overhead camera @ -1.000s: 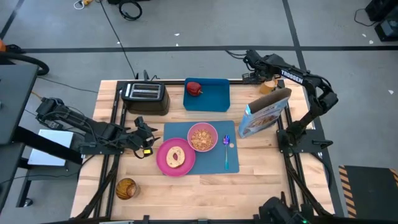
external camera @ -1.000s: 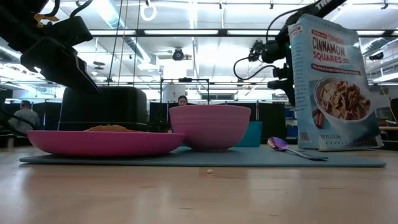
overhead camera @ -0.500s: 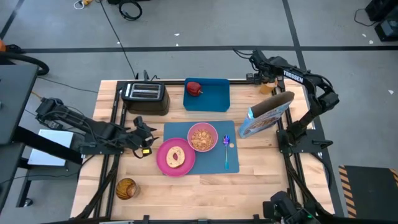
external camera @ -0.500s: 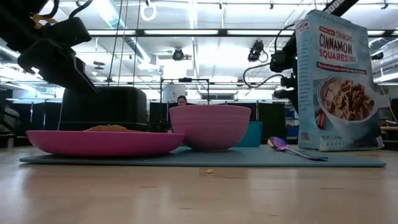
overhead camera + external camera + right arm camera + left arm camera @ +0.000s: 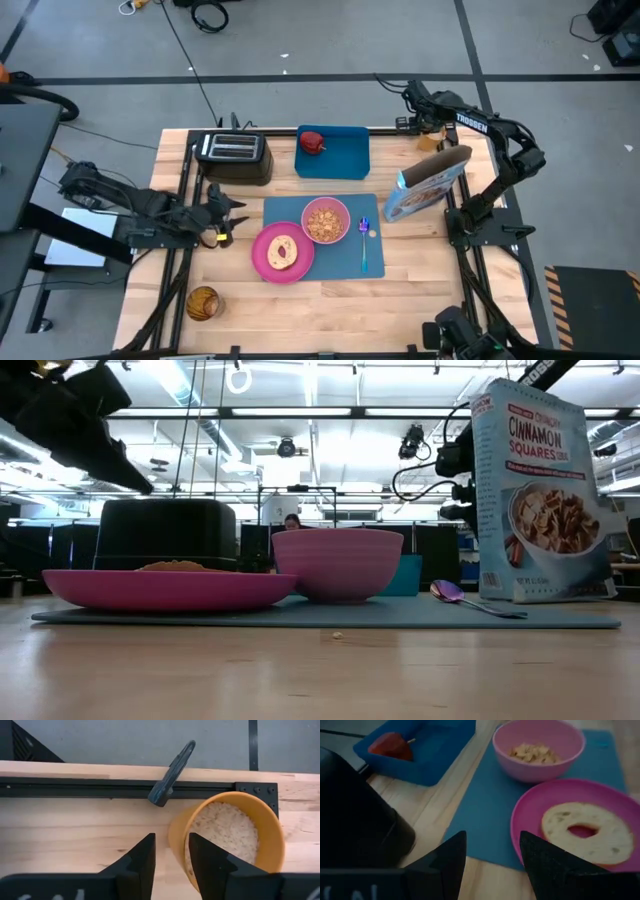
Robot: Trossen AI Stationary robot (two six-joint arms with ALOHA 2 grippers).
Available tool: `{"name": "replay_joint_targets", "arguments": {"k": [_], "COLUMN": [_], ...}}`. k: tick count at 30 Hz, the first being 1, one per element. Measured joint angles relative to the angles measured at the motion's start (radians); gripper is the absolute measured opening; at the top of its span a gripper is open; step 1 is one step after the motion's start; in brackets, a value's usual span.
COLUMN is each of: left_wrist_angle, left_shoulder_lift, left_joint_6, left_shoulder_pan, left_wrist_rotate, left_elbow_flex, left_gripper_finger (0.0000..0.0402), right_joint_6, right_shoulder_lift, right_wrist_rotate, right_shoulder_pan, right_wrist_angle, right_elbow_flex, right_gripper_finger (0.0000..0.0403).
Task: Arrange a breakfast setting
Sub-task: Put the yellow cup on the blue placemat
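A blue mat point(image 5: 335, 264) carries a pink plate point(image 5: 262, 262) with a ring-shaped toast slice point(image 5: 283, 252), a pink bowl point(image 5: 306, 212) of cereal and a blue-handled spoon point(image 5: 364, 246). The red apple point(image 5: 312, 142) lies on a smaller blue tray. An orange cup point(image 5: 225, 840) with a pale filling stands at the table's far right corner. My right gripper point(image 5: 171, 840) hangs over it, open, one finger on each side of the cup's wall. My left gripper point(image 5: 492, 855) hovers open and empty left of the plate. My right gripper comes down from above astride the cup's side wall point(image 5: 176, 837), one finger point(image 5: 207, 855) over the inside and one point(image 5: 142, 855) outside. A strip of table shows between the outer finger and the wall. Whether the inner finger touches the cup I cannot tell.
A black toaster point(image 5: 233, 155) stands at the far left, and the blue tray point(image 5: 345, 160) is beside it. A cereal box point(image 5: 425, 185) stands right of the mat, close to my right arm. An amber glass point(image 5: 203, 303) sits near the left front corner.
My left gripper has drawn back from the plate toward the table's left edge and risen a little. My right gripper has moved toward the far edge and sunk over the cup. The cereal box has rocked slightly and stands more upright.
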Motion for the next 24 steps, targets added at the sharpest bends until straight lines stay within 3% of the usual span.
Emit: {"name": "replay_joint_targets", "arguments": {"k": [7, 16, 24], "left_wrist_angle": [0.001, 0.002, 0.002], "left_shoulder_lift": [-0.075, -0.075, -0.075], "left_joint_6": [0.006, 0.008, 0.009], "left_shoulder_pan": [0.0, -0.001, -0.001], "left_wrist_rotate": [0.006, 0.007, 0.007], "left_elbow_flex": [0.0, 0.0, 0.0], "left_gripper_finger": [0.0192, 0.0192, 0.0192], "right_joint_6": [-0.009, -0.015, -0.013], "right_shoulder_lift": [0.0, 0.074, 0.073], "right_wrist_rotate": [0.003, -0.009, 0.004], "right_shoulder_pan": [0.003, 0.008, 0.01], "right_wrist_angle": [0.017, -0.002, 0.006], "right_elbow_flex": [-0.03, -0.034, -0.032], "right_gripper_finger": [0.0111, 0.0104, 0.0051]}}
